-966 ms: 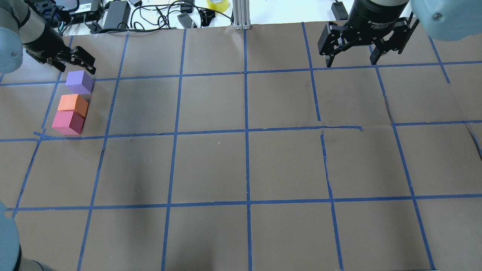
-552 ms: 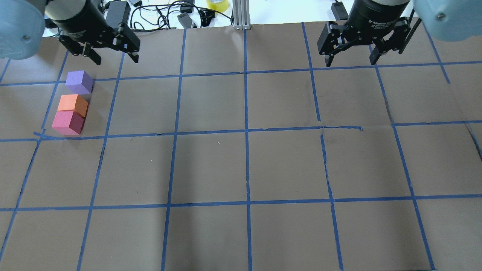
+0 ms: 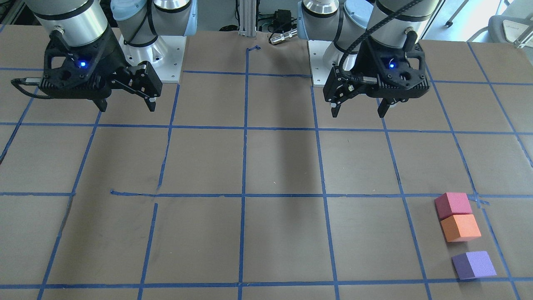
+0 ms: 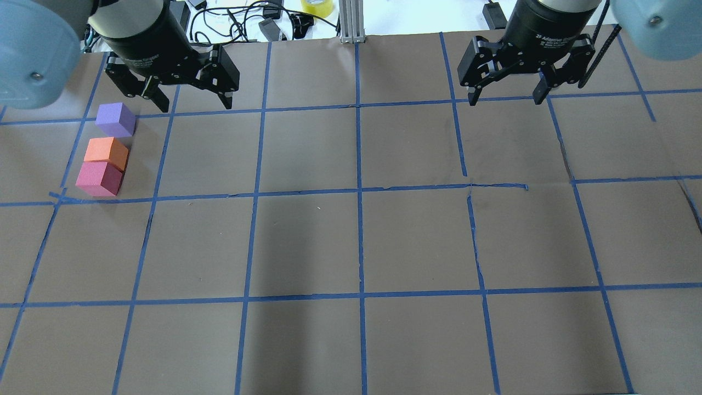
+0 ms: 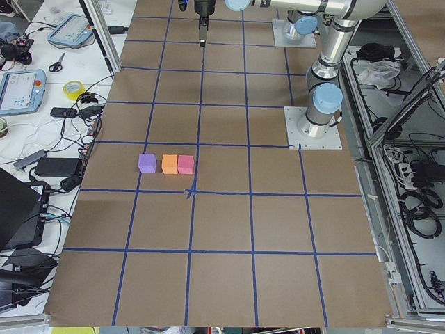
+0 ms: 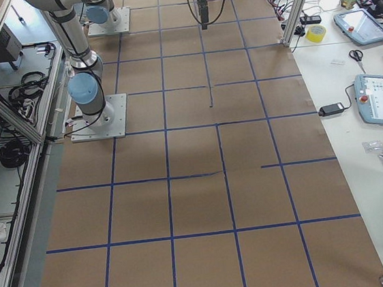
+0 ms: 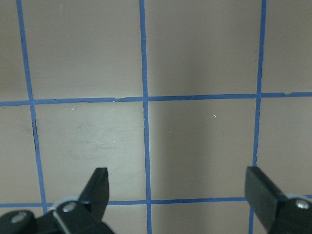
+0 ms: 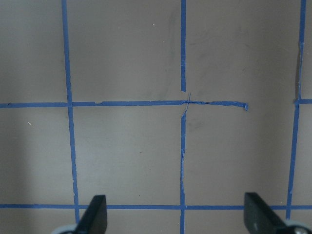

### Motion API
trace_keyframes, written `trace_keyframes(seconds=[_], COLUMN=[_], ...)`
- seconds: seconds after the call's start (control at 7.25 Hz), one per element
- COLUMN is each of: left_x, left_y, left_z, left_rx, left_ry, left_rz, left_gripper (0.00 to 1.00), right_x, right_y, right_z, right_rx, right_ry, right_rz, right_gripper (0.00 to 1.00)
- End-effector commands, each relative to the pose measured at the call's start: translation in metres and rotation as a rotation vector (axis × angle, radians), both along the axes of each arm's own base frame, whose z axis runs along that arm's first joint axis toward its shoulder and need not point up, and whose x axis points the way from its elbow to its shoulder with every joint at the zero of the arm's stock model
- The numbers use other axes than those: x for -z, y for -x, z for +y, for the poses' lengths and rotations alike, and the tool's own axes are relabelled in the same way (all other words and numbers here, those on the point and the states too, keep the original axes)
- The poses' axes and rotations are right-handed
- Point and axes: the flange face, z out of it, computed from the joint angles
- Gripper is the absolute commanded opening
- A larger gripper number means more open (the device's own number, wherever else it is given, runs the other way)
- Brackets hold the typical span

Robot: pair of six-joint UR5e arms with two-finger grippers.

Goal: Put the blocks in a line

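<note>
Three blocks lie in a line at the table's left: purple (image 4: pixel 115 119), orange (image 4: pixel 106 152) and pinkish-red (image 4: pixel 99 178). Orange and pinkish-red touch; purple sits a small gap beyond them. The front view shows them too: pinkish-red (image 3: pixel 453 205), orange (image 3: pixel 460 228), purple (image 3: pixel 474 264). My left gripper (image 4: pixel 194 104) is open and empty, raised, to the right of the purple block and apart from it; its wrist view (image 7: pixel 178 178) shows only bare paper. My right gripper (image 4: pixel 505 100) is open and empty over the far right; its wrist view (image 8: pixel 175 201) shows no block.
Brown paper with a blue tape grid (image 4: pixel 359 189) covers the table. Cables, power adapters (image 4: pixel 170 19) and a yellow tape roll (image 4: pixel 317 6) lie beyond the far edge. An aluminium post (image 4: pixel 351 22) stands at the far middle.
My left gripper has risen from just beyond the purple block and swung right, away from the blocks, still open. The blocks have not moved. The right gripper has barely shifted.
</note>
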Motion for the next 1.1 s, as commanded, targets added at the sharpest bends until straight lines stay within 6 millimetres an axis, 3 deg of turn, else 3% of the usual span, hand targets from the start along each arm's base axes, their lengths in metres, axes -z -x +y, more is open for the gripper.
trace_keyframes(seconds=[0.0,0.55,0.69,0.97], left_x=[-0.009,-0.020,-0.013,-0.022], left_y=[-0.014,-0.022,-0.021,-0.023], left_z=[0.013,0.017,0.014,0.017], left_rx=[-0.028,-0.025,-0.021,0.067], left_ry=[-0.013,0.001,-0.013,0.003], left_rz=[-0.015,-0.002,0.003,-0.009], left_gripper=[1.00,1.00,1.00,1.00], right_x=[0.001,0.000,-0.001,-0.001], right_y=[-0.001,0.001,0.001,0.002], right_z=[-0.001,-0.001,-0.001,-0.002], right_rx=[0.001,0.004,0.004,0.007], right_ry=[-0.001,0.012,0.012,0.012], right_rz=[-0.004,0.005,0.005,0.008], right_gripper=[1.00,1.00,1.00,1.00])
